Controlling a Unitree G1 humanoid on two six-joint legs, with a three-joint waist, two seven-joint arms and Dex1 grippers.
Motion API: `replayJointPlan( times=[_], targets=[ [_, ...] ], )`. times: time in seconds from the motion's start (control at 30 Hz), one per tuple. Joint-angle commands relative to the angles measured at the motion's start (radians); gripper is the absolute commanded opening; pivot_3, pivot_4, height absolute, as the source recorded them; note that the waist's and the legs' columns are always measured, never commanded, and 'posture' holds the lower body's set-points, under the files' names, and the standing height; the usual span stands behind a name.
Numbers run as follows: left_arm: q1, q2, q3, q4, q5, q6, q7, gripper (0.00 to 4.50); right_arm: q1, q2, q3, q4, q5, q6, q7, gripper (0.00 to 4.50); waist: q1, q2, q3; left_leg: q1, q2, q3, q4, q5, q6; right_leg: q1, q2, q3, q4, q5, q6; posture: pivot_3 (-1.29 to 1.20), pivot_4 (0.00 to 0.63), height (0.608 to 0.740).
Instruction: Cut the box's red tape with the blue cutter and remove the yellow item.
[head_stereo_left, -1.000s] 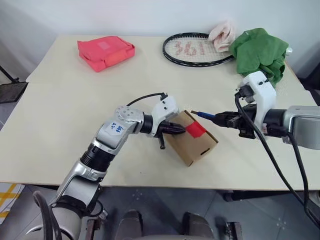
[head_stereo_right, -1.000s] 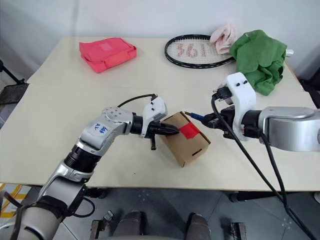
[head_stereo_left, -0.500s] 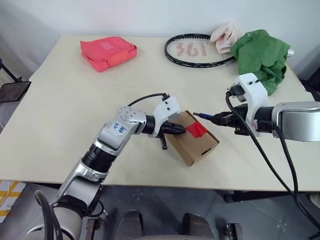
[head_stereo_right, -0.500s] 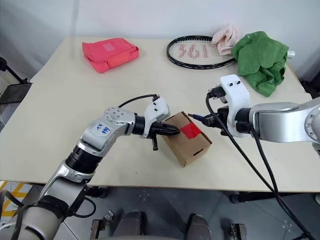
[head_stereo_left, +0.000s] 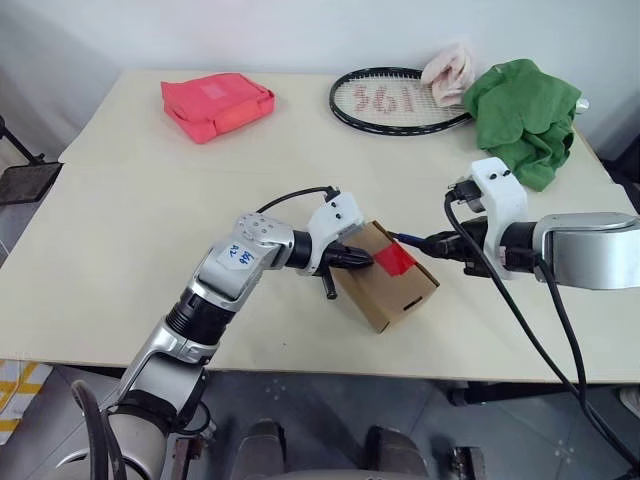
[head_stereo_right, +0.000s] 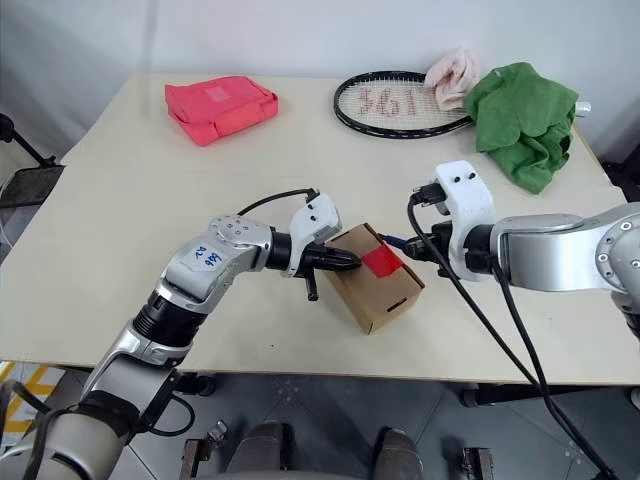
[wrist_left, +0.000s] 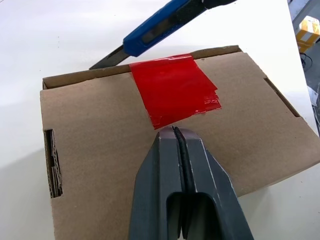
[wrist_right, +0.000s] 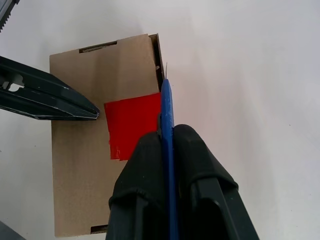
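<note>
The brown cardboard box (head_stereo_left: 385, 292) lies near the table's front edge, its lid sealed by a square of red tape (wrist_left: 172, 88). My left gripper (head_stereo_left: 365, 258) is shut with nothing in it, and its tips rest on the lid at the tape's near edge. From the right, my right gripper (head_stereo_left: 440, 243) is shut on the blue cutter (wrist_right: 166, 107). The cutter's blade tip lies along the box's far edge, right beside the tape. The yellow item is partly visible off the table.
At the back of the table (head_stereo_left: 120, 230) lie a flat pink-red pouch (head_stereo_left: 215, 103), a racket (head_stereo_left: 395, 100), a pink cloth (head_stereo_left: 447, 70) and a crumpled green cloth (head_stereo_left: 525, 110). A black cable (head_stereo_left: 530, 320) hangs from my right wrist past the table's front edge.
The right wrist has turned a little, and the cutter's tip now sits slightly lower and nearer the tape. The left gripper and the box have stayed put.
</note>
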Motion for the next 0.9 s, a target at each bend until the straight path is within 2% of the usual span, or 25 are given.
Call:
replayJointPlan(
  times=[0.03, 0.33, 0.9],
  targets=[
    [0.003, 0.000, -0.017, -0.003, 0.000, 0.018, -0.010, 0.02, -0.012, -0.026, -0.050, -0.025, 0.017, -0.010, -0.009, 0.08, 0.000, 0.000, 0.000, 0.000, 0.000, 0.000, 0.000, 0.000, 0.000, 0.000, 0.000, 0.000, 0.000, 0.000, 0.000, 0.00, 0.150, 0.740],
    [0.003, -0.007, -0.021, -0.007, 0.000, 0.022, -0.006, 0.02, -0.024, -0.019, -0.098, -0.004, 0.017, -0.014, 0.043, 0.08, 0.000, 0.000, 0.000, 0.000, 0.000, 0.000, 0.000, 0.000, 0.000, 0.000, 0.000, 0.000, 0.000, 0.000, 0.000, 0.00, 0.150, 0.740],
    [0.000, -0.006, -0.020, -0.010, 0.004, 0.022, -0.004, 0.02, 0.059, -0.023, -0.070, -0.064, 0.017, -0.012, 0.038, 0.08, 0.000, 0.000, 0.000, 0.000, 0.000, 0.000, 0.000, 0.000, 0.000, 0.000, 0.000, 0.000, 0.000, 0.000, 0.000, 0.00, 0.150, 0.740]
  ],
)
